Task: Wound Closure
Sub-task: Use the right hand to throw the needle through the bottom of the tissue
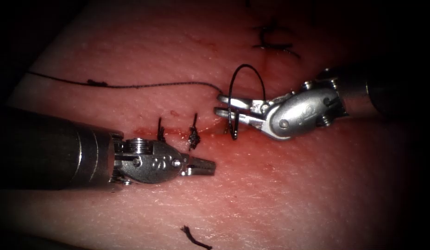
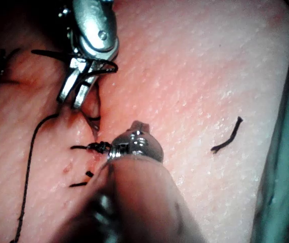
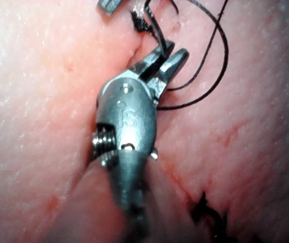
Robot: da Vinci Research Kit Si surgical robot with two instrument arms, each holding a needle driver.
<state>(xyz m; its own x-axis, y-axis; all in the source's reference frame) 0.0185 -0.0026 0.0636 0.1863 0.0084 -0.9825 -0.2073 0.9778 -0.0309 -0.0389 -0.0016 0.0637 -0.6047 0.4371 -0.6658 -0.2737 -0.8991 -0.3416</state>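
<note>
My right tool (image 1: 219, 104) reaches in from the right over the cut (image 1: 210, 131), jaws open and holding nothing. A loop of black thread (image 1: 246, 67) arches over both jaws and drops to the tissue at the cut. In the right wrist view the right tool (image 3: 177, 49) has that thread (image 3: 220, 61) curling round it. A long thread tail (image 1: 131, 86) runs off to the left. My left tool (image 1: 210, 166) lies low on the tissue just below the cut, shut and empty. Its wrist (image 2: 136, 144) sits beside a knot (image 2: 101, 148).
Two tied stitches (image 1: 160, 129) (image 1: 193, 135) with short upright ends cross the cut, with red fluid (image 1: 150, 132) around them. Another stitch (image 1: 270, 44) sits farther back. A cut end of thread (image 1: 194, 236) lies loose on the tissue near the front.
</note>
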